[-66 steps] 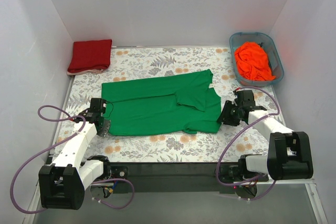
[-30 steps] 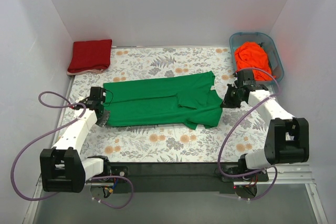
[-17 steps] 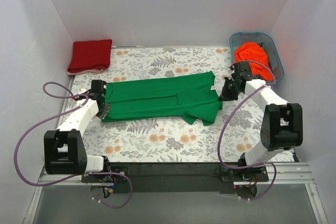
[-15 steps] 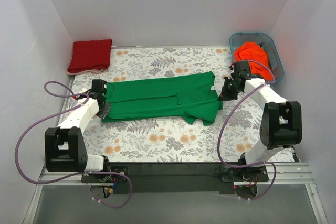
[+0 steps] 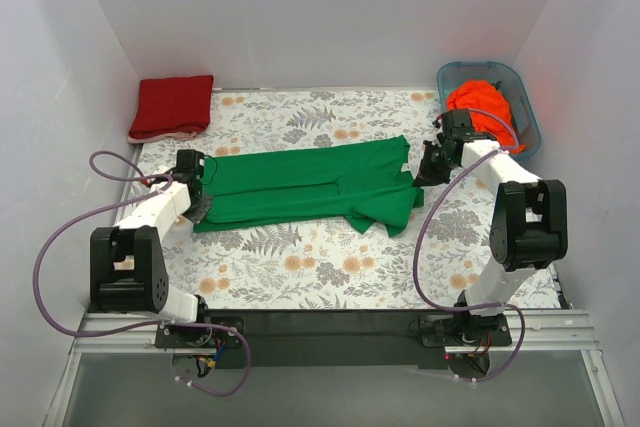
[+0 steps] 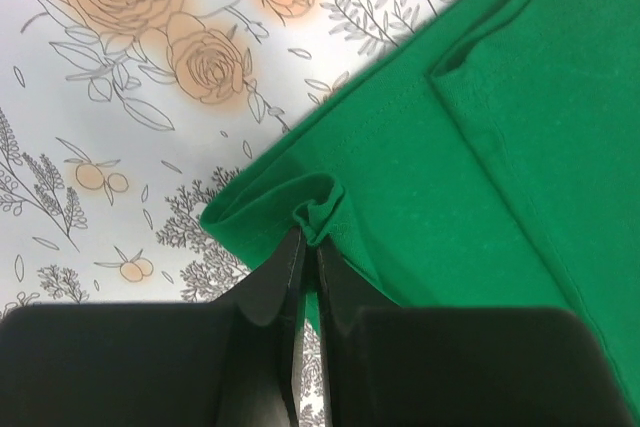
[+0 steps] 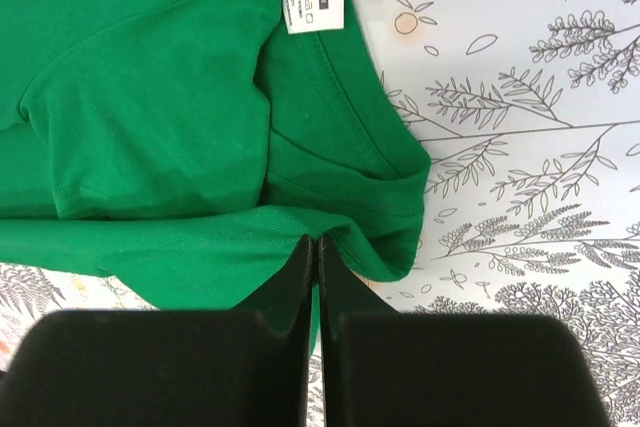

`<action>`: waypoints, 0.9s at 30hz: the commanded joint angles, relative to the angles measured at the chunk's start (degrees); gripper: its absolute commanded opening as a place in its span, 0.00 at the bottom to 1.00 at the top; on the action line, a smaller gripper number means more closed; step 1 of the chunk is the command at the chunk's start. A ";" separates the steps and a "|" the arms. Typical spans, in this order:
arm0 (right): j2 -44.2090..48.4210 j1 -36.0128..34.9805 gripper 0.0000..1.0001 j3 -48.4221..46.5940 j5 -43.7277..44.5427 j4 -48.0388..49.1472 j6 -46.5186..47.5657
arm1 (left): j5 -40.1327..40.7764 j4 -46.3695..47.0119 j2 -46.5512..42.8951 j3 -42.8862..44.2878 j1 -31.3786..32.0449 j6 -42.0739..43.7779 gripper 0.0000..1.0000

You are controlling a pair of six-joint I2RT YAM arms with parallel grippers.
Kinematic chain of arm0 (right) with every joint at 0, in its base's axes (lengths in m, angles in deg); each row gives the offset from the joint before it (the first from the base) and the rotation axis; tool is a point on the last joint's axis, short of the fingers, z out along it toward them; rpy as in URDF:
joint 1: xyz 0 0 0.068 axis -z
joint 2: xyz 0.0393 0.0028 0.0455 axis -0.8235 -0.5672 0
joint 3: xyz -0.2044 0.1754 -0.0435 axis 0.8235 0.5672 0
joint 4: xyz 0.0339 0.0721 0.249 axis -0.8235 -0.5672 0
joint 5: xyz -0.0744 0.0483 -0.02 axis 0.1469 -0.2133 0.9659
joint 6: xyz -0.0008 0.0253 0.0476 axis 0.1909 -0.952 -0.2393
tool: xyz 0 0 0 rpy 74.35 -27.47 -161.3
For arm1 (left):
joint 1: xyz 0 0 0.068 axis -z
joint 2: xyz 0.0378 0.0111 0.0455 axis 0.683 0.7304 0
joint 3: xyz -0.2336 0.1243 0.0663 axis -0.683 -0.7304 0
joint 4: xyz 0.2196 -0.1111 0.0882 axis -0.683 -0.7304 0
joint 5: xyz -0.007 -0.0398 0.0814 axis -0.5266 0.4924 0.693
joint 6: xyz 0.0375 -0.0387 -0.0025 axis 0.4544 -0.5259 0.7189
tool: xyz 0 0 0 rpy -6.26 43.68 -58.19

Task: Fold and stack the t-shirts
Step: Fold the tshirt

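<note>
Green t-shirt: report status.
Left hand shut on green t-shirt, left edge. Right hand shut on its right edge. Red t-shirt, tub stand clear.

Place: lab-style robot test cell
Enclosure: plain white walls on 3 sides
Surface: floral-print table cover
Rig: left arm, right arm, black base rail, purple cables

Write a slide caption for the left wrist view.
Left gripper, shut, pinches a bunched fold at the edge of the green t-shirt above the floral-print table.
</note>
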 commanded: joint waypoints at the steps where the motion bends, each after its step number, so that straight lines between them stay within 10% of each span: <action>1: -0.99 -0.09 0.01 -2.83 1.12 -0.49 0.74 | 2.65 2.09 0.31 1.39 -2.12 0.90 0.00; 27: -5.30 -0.26 0.05 -5.21 4.29 0.48 1.27 | 4.75 6.14 4.01 1.56 -2.38 0.81 0.12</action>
